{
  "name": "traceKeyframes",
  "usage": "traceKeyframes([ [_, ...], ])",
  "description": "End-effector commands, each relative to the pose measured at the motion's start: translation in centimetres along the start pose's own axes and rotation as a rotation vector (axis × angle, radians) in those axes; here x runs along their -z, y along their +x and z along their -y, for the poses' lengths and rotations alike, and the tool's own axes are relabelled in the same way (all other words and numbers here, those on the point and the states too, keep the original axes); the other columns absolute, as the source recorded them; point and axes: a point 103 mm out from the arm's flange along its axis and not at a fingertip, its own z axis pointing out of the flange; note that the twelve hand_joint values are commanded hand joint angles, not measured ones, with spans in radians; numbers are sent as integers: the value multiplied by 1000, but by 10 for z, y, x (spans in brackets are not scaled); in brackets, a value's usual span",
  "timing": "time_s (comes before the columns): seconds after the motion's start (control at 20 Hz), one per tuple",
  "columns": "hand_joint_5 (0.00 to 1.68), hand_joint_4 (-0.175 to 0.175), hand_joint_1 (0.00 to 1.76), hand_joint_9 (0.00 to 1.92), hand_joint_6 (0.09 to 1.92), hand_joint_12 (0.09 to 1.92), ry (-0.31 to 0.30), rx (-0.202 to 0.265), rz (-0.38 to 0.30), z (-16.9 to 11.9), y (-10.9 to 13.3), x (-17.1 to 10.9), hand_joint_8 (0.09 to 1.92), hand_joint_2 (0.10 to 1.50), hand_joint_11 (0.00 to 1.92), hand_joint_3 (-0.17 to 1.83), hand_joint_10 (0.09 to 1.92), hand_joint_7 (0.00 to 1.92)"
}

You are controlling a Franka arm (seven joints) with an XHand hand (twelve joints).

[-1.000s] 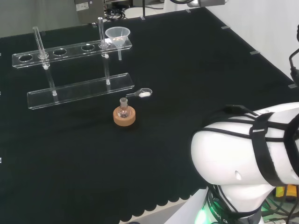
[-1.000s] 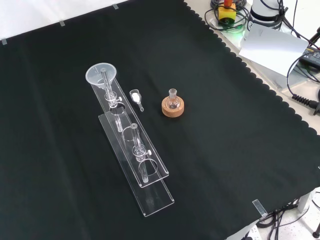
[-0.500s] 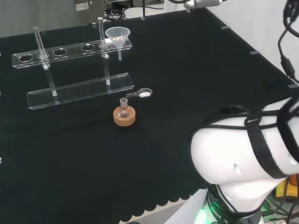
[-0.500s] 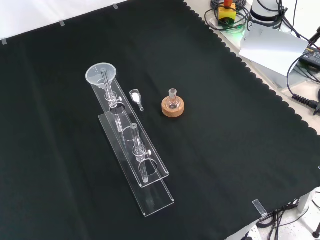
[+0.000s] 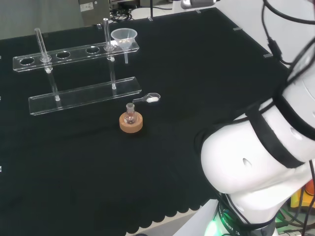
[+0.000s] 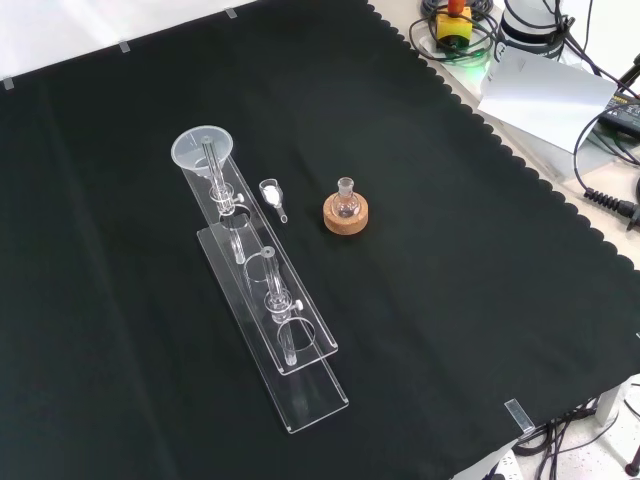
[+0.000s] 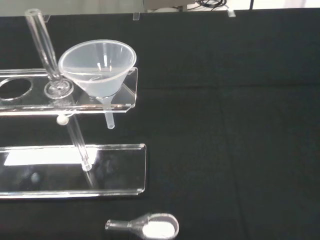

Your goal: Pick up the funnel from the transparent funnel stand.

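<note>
In the wrist view, the clear acrylic two-tier funnel stand (image 7: 120, 170) runs out past the picture's edge, so its far holes and second post are cut off. The small round-bottomed glass flask (image 5: 130, 114) on its cork ring (image 5: 131, 124) is too small in the head view to tell what it holds.

Even overhead light is cast – glare is seen on the stand (image 7: 75, 170), and hardly any shadows on the cloth (image 6: 450, 250).
</note>
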Motion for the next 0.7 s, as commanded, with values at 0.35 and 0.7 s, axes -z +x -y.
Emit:
traceKeyframes([
  [0.35,176,-30,135,223,87,1433,75,56,41,-80,38,-37,610,1124,25,258,705,29],
  [0.7,169,-32,164,216,87,1438,120,63,59,-95,53,-61,626,1111,25,250,715,13],
])
